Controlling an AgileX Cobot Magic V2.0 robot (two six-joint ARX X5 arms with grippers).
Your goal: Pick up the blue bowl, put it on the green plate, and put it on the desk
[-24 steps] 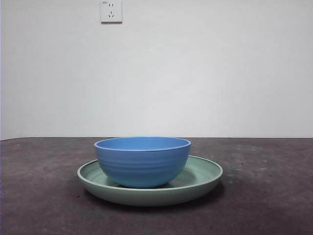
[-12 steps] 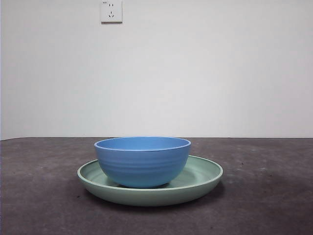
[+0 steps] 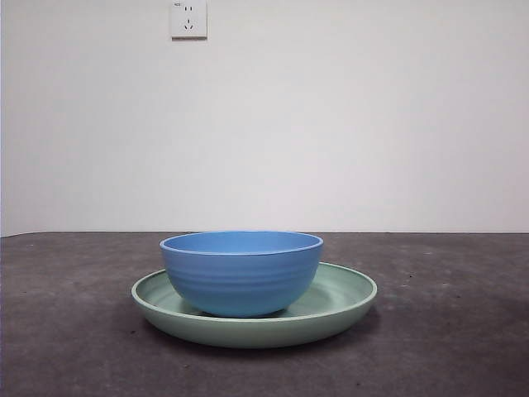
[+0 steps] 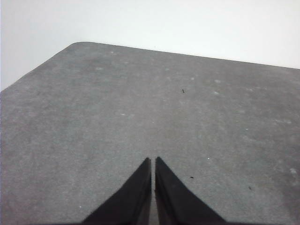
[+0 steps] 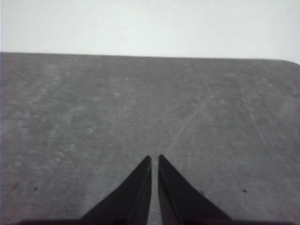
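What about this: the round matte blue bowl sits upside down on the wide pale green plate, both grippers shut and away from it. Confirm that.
Not quite. The round matte blue bowl sits upright on the wide pale green plate, its open rim facing up, as the front view shows.

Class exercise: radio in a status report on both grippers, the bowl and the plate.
Left gripper shut, over bare desk. Right gripper shut, likewise. Blue bowl upright in green plate. Neither gripper near them; nothing in the way.

A plain white wall carries a socket.
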